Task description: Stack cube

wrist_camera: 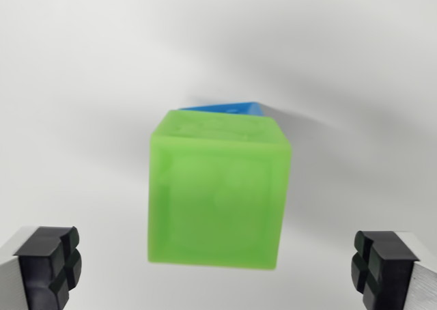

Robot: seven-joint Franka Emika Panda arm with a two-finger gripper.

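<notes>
green cube sits on blue, gripper wide

gripper (pixel 218 269) jaws spread apart, touching nothing. the green cube (pixel 218 190) rests atop 1 blue cube (pixel 229 108). it looks light, rigid, smooth plastic; grip its 2 flat opposite sides.

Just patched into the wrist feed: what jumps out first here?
A big translucent green cube fills the middle of the wrist view, slightly blurred. A sliver of a blue cube peeks out past its top edge; whether they touch is unclear. The tool is open, its black pads in the bottom corners, well clear of the green cube.
</notes>
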